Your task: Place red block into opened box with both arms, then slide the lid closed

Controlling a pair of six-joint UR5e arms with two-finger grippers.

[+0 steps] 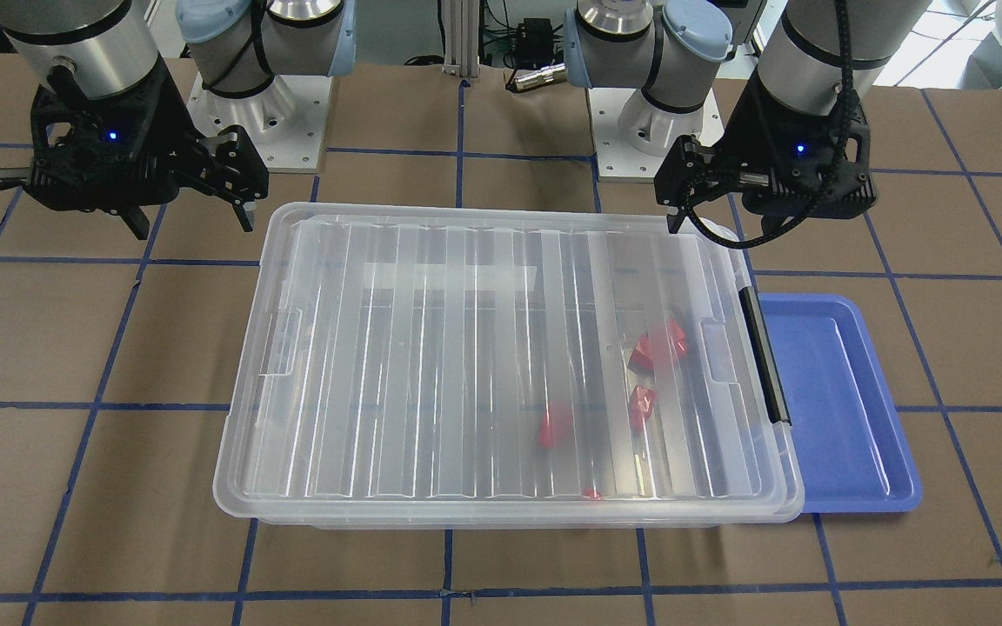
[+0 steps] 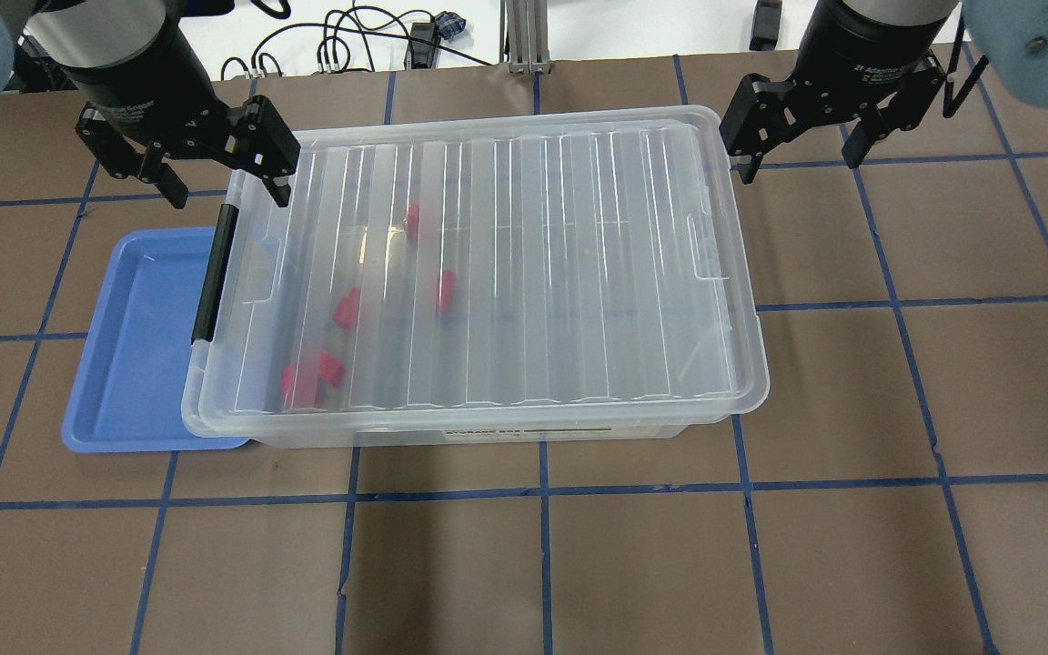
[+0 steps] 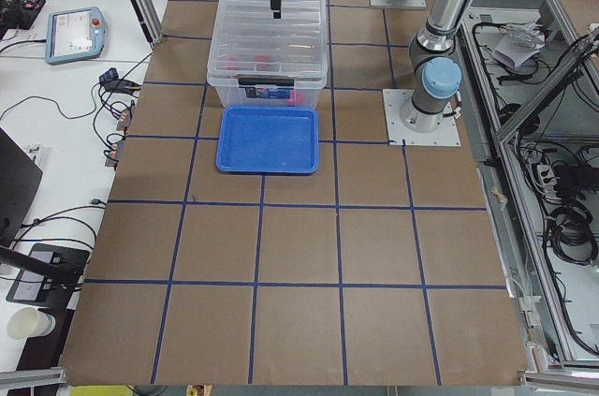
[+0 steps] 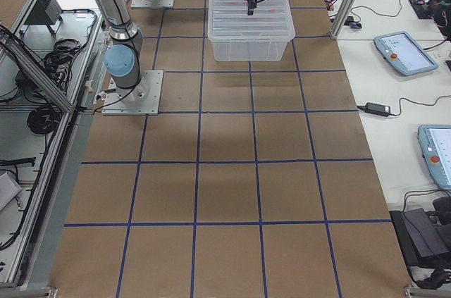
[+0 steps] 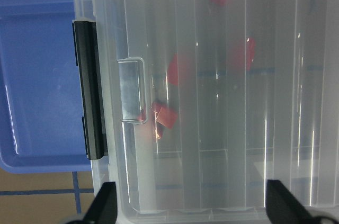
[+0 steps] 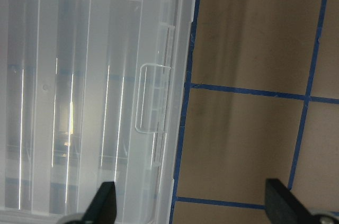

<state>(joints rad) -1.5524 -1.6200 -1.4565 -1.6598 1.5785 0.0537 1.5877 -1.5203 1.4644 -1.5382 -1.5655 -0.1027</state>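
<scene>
Well, from overhead, one large shallow clear plastic box (image 2: 488, 428) sits on the brown table (image 2: 760, 546), its ribbed clear plastic lid (image 2: 533, 264) lying over it, one blue plastic tray (image 2: 124, 364) beside the black-handled end. Five small bright red plastic blocks (image 2: 445, 291) lie inside, blurred through the lid. The left claw (image 2: 224, 177) and the right claw (image 2: 801, 150) hang by the far corners, spread wide, empty. Front-on, one block is only a sliver at the near rim. Wrist views crop the fingertips (image 5: 106, 203).

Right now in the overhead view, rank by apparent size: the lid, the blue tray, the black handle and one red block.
1. lid
2. blue tray, partly hidden
3. black handle
4. red block
</scene>
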